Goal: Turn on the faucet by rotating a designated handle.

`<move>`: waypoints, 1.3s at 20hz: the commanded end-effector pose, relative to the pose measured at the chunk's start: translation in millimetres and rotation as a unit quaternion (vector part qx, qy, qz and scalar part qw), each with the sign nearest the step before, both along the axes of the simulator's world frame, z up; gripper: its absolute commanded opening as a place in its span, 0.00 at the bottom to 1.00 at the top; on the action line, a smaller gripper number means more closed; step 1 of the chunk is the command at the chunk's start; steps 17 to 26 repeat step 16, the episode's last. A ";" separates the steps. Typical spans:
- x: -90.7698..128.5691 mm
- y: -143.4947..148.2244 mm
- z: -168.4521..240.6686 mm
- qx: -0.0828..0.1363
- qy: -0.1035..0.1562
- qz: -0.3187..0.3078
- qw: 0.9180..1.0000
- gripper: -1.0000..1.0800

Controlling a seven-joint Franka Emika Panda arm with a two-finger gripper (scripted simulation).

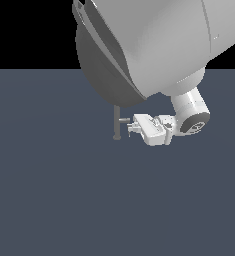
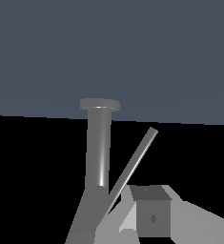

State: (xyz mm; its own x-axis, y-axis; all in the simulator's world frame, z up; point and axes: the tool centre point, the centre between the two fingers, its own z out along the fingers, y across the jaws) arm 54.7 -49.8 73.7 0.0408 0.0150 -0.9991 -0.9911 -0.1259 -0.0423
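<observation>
In the exterior view the faucet [image 1: 117, 122] is a slim grey post standing on the dark floor, and the big arm hides its top. The handle [image 1: 124, 120] is a short grey stub pointing from the post toward the exterior view's right. My white gripper [image 1: 132, 127] lies sideways right at the stub's free end; I cannot make out the gap between its fingers. The wrist view shows the faucet [image 2: 98, 147] close up with its round foot, the handle [image 2: 135, 159] as a thin slanted rod, and one grey finger [image 2: 151, 214] beside the rod's base.
The arm's large white-grey links [image 1: 154, 45] fill the upper part of the exterior view, above the faucet. The flat dark blue-grey floor [image 1: 64, 200] spreads all around.
</observation>
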 end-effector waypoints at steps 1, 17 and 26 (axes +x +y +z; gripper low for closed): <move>1.7 0.1 -13.5 -0.004 0.007 -0.004 1.000 0.00; 14.8 1.3 -43.1 -0.007 0.019 -0.007 1.000 0.00; 14.8 1.3 -43.1 -0.007 0.019 -0.007 1.000 0.00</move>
